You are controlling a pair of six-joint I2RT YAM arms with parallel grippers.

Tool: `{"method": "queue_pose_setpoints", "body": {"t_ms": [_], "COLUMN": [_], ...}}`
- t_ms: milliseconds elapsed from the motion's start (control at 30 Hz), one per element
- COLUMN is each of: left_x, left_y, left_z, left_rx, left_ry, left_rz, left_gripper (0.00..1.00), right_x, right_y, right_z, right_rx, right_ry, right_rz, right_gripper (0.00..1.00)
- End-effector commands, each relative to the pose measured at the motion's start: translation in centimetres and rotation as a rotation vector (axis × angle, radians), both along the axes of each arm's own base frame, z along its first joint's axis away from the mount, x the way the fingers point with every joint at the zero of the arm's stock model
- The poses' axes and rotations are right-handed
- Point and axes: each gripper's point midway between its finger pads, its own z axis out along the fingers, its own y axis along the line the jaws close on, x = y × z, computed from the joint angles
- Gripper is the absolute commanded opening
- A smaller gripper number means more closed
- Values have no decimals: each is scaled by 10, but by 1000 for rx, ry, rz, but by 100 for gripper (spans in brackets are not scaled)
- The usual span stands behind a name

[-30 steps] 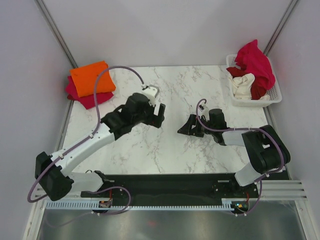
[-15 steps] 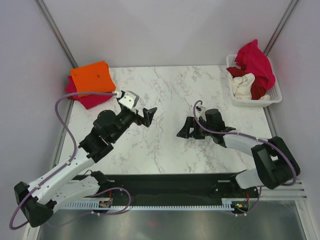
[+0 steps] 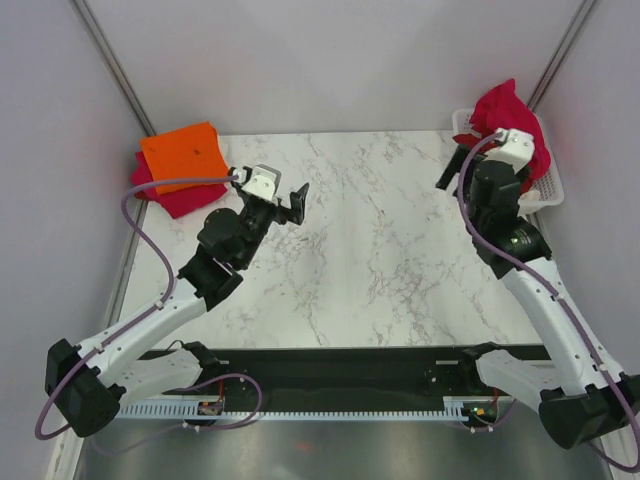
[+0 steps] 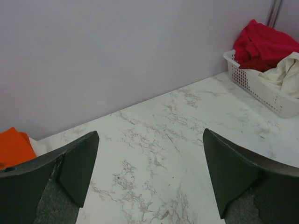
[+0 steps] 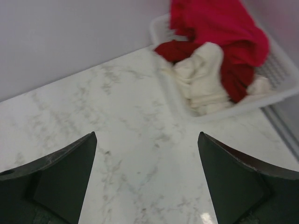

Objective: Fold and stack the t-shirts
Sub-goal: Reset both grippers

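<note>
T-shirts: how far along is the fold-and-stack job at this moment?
Done: an orange t-shirt lies folded on a crimson-pink t-shirt at the far left corner of the table. In hand: nothing; the left tool and right tool are both open and empty, the right one facing the basket. Left: a crimson shirt, a cream shirt and a dark red shirt heaped unfolded in that basket.
</note>
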Motion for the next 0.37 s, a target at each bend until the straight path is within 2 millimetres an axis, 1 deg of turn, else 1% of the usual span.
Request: {"method": "queue_pose_setpoints", "body": {"t_ms": [0,33,67,100,133,167,233,267,333], "left_x": [3,2,2,2,0,-1,-5,-7,-8], "left_y": [18,19,21,22,23,25,27,29,30], "left_z": [6,2,0,2,7,6,8,11,11], "left_rx": [-53,-49,-47,-50,-61,-61,-67,-74,-75], "left_ry": [-40,-36,-34,-37,-48,-48,-55,-63,-64], "left_rz": [82,84,87,89,88,88,87,88,88], "left_gripper": [100,100,100,100,100,100,100,100,100], "right_x": [-23,-15,-11,-6,1,5,14,17,23], "right_y": [-94,-83,-98,-95,-80,-72,-65,-58,-58], "right_z": [-23,-29,-35,-39,-40,-39,-32,-33,-26], "right_rx": [-114,-34,1,35,61,68,93,113,138], "right_ry": [141,148,165,176,184,183,157,148,109], "right_rz": [-353,-265,-290,-248,-146,-101,-73,-37,-45], "right_gripper": [98,98,98,98,98,98,98,98,98]}}
